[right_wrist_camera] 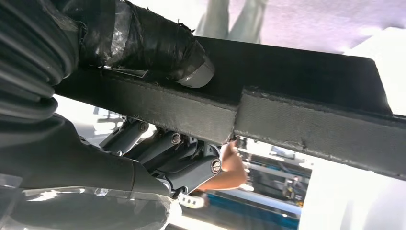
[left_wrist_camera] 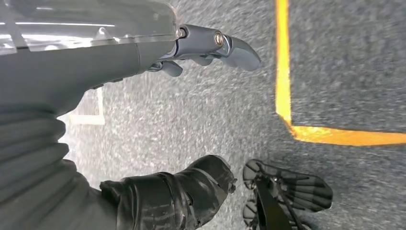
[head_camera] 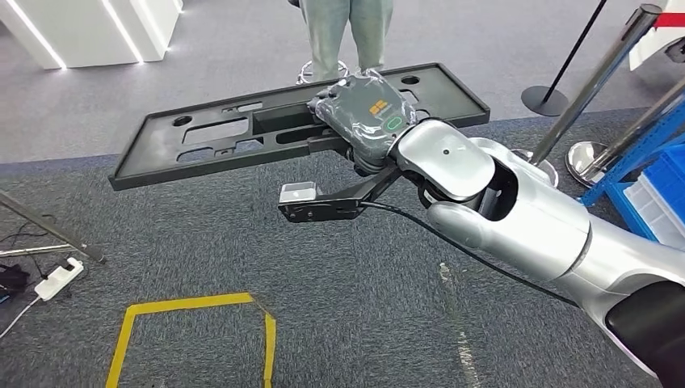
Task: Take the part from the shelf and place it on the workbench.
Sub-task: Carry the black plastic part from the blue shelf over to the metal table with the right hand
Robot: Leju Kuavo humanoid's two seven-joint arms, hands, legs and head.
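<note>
Head view shows the right hand (head_camera: 365, 121), wrapped in a grey plastic-covered glove, gripping a long black moulded part (head_camera: 210, 137) near the middle of its length. The part is a flat, tray-like panel with raised edges and several cut-out slots and holes; it is held up in the air above the grey carpet (head_camera: 202, 242), roughly level with its far end tilted slightly upward. A silver right arm (head_camera: 517, 210) reaches in from the lower right, with a small camera bracket (head_camera: 311, 202) hanging beneath the wrist.

In the right wrist view the thumb (right_wrist_camera: 158, 45) lies across one face of the part (right_wrist_camera: 311, 115), while the darker fingers (right_wrist_camera: 191, 165) curl under its opposite face, so the panel's edge is clamped between them.

The left hand (left_wrist_camera: 201, 48) hangs over the carpet in the left wrist view; its fingers are stretched out and hold nothing, with the thumb (left_wrist_camera: 191, 191) well apart from them.

Yellow tape (head_camera: 194, 311) marks a box on the floor below the part. A person's legs (head_camera: 351, 36) stand beyond the part. A blue rack (head_camera: 646, 174) and metal stanchions (head_camera: 594, 85) stand at the right, and a white power strip (head_camera: 56, 279) lies on the carpet at the left.
</note>
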